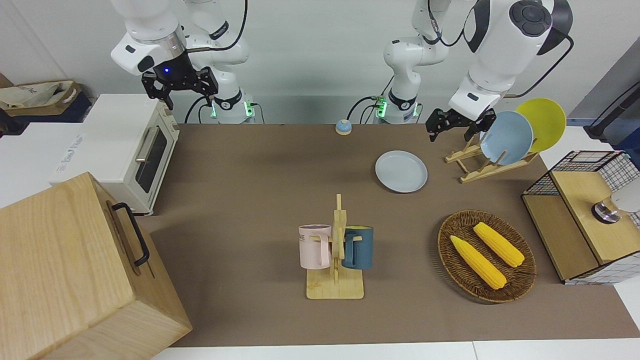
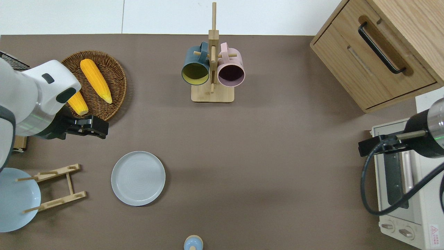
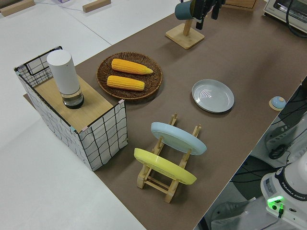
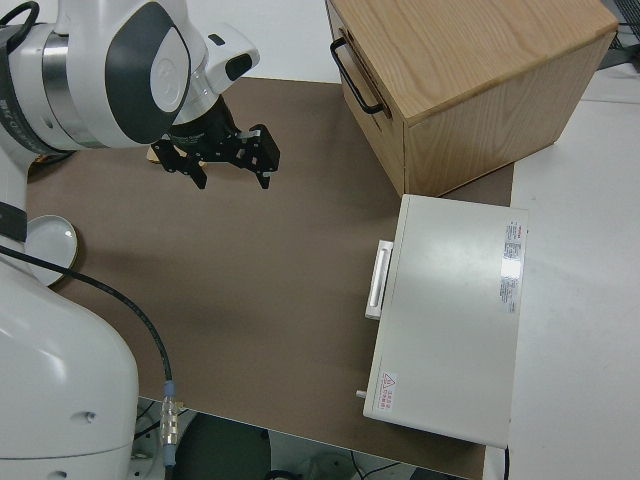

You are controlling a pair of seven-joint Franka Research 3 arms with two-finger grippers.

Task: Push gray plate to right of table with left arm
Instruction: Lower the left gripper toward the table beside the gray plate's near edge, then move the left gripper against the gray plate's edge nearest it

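The gray plate [image 1: 401, 171] lies flat on the brown table [image 1: 250, 200], beside the wooden dish rack [image 1: 480, 165]; it also shows in the overhead view [image 2: 138, 178] and the left side view [image 3: 213, 95]. My left gripper [image 1: 452, 129] hangs open and empty in the air. In the overhead view it [image 2: 91, 126] is over bare table between the wicker basket [image 2: 100, 104] and the plate, touching neither. My right gripper [image 1: 179, 89] is open and its arm is parked.
The dish rack holds a sky-blue plate [image 1: 506, 137] and a yellow plate [image 1: 542, 122]. The basket holds two corn cobs. A mug tree [image 1: 336, 255] stands mid-table. A toaster oven [image 1: 125, 150] and a wooden cabinet [image 1: 75, 270] stand at the right arm's end. A small bell [image 1: 343, 127] sits near the robots.
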